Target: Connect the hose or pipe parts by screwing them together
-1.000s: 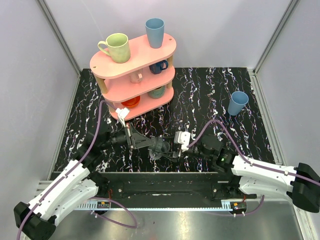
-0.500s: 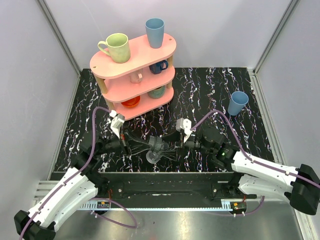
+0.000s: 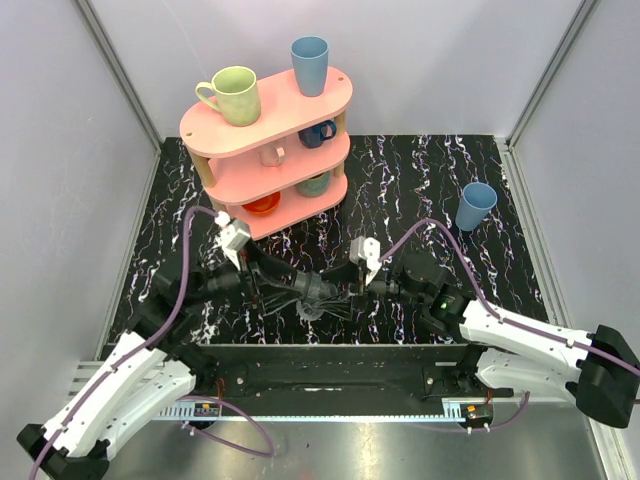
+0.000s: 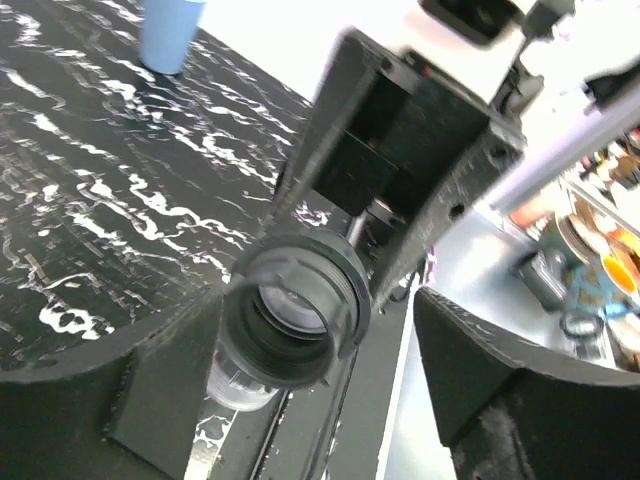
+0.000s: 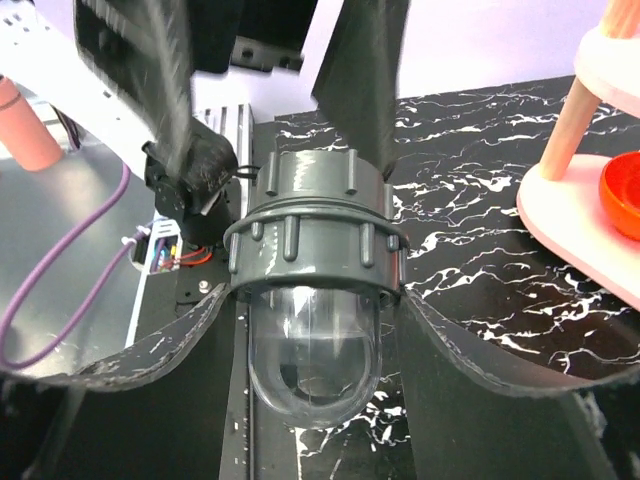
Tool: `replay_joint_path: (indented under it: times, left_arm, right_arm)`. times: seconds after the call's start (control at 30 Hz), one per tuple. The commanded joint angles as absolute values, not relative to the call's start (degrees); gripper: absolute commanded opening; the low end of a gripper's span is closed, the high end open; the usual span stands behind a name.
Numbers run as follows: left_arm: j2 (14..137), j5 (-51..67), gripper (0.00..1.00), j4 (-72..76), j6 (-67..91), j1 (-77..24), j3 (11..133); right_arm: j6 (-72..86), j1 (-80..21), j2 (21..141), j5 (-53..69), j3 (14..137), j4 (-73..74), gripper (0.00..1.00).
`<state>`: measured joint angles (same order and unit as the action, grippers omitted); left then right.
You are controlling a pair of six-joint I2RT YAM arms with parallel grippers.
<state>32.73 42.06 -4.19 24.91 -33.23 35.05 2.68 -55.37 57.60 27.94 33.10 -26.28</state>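
Observation:
The two pipe parts sit together: a dark grey ribbed collar (image 5: 315, 240) is on the end of a clear domed fitting (image 5: 315, 370). My right gripper (image 5: 312, 310) is shut on this pair just below the collar, holding it above the table near the front edge (image 3: 318, 293). My left gripper (image 4: 320, 320) is open around the collar (image 4: 295, 310), which faces it end-on. One finger (image 4: 150, 390) is close beside the collar and the other (image 4: 520, 390) stands well off it. From above, both grippers (image 3: 305, 288) (image 3: 335, 292) meet nose to nose.
A pink three-tier shelf (image 3: 268, 150) holding several mugs stands at the back left, its lower tier close to my left wrist. A blue cup (image 3: 476, 206) stands upright at the right. The black base rail (image 3: 320, 370) runs just below the parts.
My left gripper, shut on the collar in the earlier frames, has opened and let it go. The left wrist has turned. The right gripper keeps its hold, shifted slightly.

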Motion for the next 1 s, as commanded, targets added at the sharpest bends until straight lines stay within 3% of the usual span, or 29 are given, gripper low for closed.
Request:
replay_joint_path:
  times: [0.0,0.13,0.33,0.7,0.97]
  left_arm:
    - [32.43,28.74,0.84,-16.15,29.61,-32.87,43.5]
    - [34.1,29.1,0.87,-22.57,36.01,-32.78,46.58]
    - [41.39,28.91,0.83,-31.02,42.97,-32.7,50.36]
    - [43.51,33.48,0.88,-27.25,48.24,-32.08,47.99]
    - [39.56,38.83,0.79,-15.22,59.14,-29.97,39.75]
  right_arm:
    - [-6.4,-56.25,55.46,27.87,32.7,-28.39,0.0]
    - [-14.91,-56.34,55.46,24.0,32.34,-27.42,0.0]
    - [-25.71,-59.23,53.53,18.21,29.53,-32.7,0.0]
    - [-41.65,-70.31,55.02,2.2,28.13,-37.61,0.0]
    - [-42.89,-71.81,55.9,0.35,27.42,-40.51,0.0]
